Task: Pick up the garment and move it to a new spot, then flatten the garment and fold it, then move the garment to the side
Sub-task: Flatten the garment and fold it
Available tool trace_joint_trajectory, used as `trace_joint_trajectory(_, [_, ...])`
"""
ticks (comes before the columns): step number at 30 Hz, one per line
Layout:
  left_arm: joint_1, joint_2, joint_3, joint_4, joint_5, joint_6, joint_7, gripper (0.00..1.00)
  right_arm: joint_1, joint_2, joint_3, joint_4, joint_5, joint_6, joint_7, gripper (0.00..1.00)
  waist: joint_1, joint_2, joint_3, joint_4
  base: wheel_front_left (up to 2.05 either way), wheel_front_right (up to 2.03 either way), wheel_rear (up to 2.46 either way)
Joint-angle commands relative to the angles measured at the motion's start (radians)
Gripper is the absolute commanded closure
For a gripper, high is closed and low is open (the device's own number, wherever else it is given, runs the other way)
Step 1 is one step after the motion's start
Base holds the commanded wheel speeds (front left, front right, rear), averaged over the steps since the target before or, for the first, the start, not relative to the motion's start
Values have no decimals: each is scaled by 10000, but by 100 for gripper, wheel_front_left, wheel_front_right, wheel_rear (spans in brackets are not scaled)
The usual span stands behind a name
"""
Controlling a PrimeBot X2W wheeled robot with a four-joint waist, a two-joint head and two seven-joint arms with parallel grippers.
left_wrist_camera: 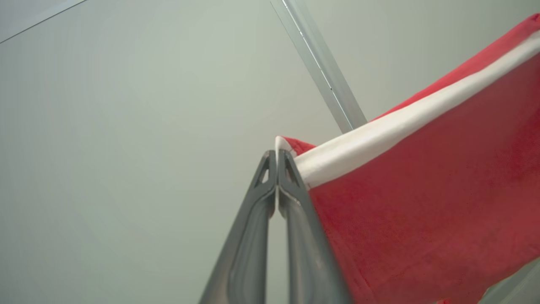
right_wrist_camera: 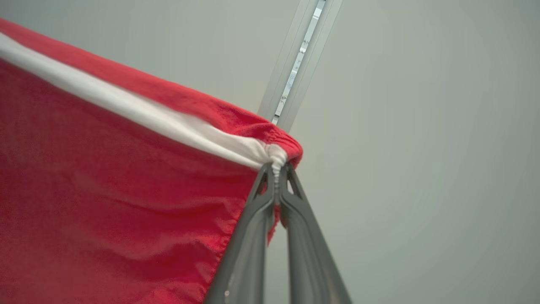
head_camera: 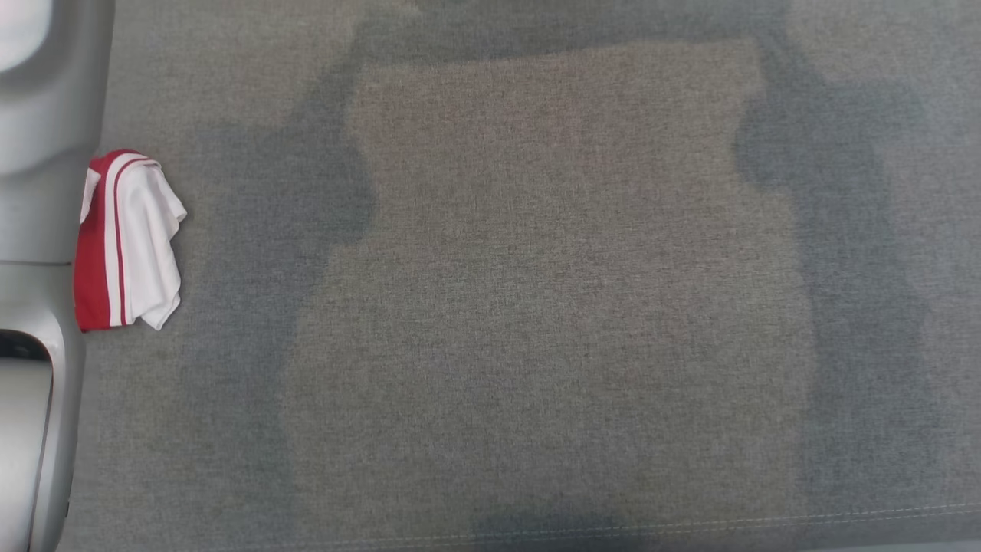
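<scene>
The garment is red with a white stripe along its top edge. In the left wrist view my left gripper is shut on one upper corner, and the cloth spreads away to the right. In the right wrist view my right gripper is shut on the other bunched corner, with the garment hanging out to the left. Both grippers point up towards a pale ceiling, and the cloth is stretched taut between them.
The head view looks down on a grey fabric surface with broad shadows across it. A folded red and white cloth lies at its left edge, beside a pale robot casing. A ceiling light strip runs overhead.
</scene>
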Motion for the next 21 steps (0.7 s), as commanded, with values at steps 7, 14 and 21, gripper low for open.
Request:
trace_joint_trajectory(7, [974, 52, 319, -163, -379, -54, 14, 100, 389, 180, 320, 681, 130, -14, -2, 100, -1, -1, 1684, 80, 0, 0, 0])
trace_joint_trajectory(14, [3306, -476, 1024, -404, -1102, -87, 11, 100, 2560, -217, 1053, -250, 1438, -14, -2, 100, -1, -1, 2328, 163, 0, 0, 0])
trace_joint_trajectory(21, [6084, -839, 1096, -556, -1165, -164, 8, 100, 5749, -635, 1278, -1898, 3045, -14, -12, 100, -1, -1, 1634, -30, 0, 0, 0])
